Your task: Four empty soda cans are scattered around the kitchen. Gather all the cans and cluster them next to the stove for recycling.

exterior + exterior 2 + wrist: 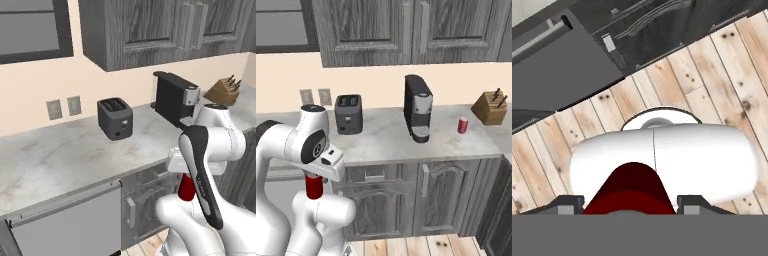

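- Left base view: no readable brand or lettering anywhere. Grey veined marble table [60, 160] with a boxy dark toaster [115, 118], two slots on top, and a tall black coffee machine [175, 98] to its right. Wooden knife block [223, 90] at the far right. Two pale wall outlets [63, 107] on the cream wall, dark wood-grain cabinets [150, 30] above. Smooth red cylinder of a held soda can [186, 188] hanging below the hand, in front of the lower cabinet fronts, off the table.
- Right base view: same held soda can under the white wrist, its markings not legible. Second soda can [462, 125], red with a silver top, upright on the marble between coffee machine and knife block, apart from both; white marking too small to read.
- Hand view: pincer [630, 207] narrowed onto the held soda can, dark fingertips [568, 205] at each side of its rounded red body. Light plank floor [722, 75] with knots below; dark cabinet fronts beyond.
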You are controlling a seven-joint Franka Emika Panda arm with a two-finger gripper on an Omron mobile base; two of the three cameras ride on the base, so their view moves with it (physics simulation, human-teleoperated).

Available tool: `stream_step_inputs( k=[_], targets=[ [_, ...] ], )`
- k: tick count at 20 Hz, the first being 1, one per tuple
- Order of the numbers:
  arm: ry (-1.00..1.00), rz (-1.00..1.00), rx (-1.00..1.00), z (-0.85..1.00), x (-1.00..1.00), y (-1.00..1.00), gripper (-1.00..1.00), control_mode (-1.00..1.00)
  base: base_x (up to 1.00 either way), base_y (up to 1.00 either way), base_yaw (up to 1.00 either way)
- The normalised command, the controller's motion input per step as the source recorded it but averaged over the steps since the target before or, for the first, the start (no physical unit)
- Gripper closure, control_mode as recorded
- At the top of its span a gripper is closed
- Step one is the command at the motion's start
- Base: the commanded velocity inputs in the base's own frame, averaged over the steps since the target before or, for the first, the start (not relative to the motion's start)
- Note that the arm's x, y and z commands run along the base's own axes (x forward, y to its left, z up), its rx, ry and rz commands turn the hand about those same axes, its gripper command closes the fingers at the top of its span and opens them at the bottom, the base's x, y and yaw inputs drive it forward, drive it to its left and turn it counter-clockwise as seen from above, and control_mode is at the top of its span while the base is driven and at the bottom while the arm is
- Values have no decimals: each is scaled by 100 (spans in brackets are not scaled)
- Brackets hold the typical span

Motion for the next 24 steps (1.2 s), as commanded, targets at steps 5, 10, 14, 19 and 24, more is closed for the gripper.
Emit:
stream_step_inputs(
  k=[5,10,14,19,24],
  targets=[
    [0,0,0,0,0,0,100,100,0,92,17],
    [0,0,0,0,0,0,100,100,0,97,19],
    [0,0,0,0,0,0,100,100,0,98,18],
    [0,0,0,0,0,0,100,100,0,99,17],
    [0,0,0,0,0,0,100,100,0,99,17]
  ],
)
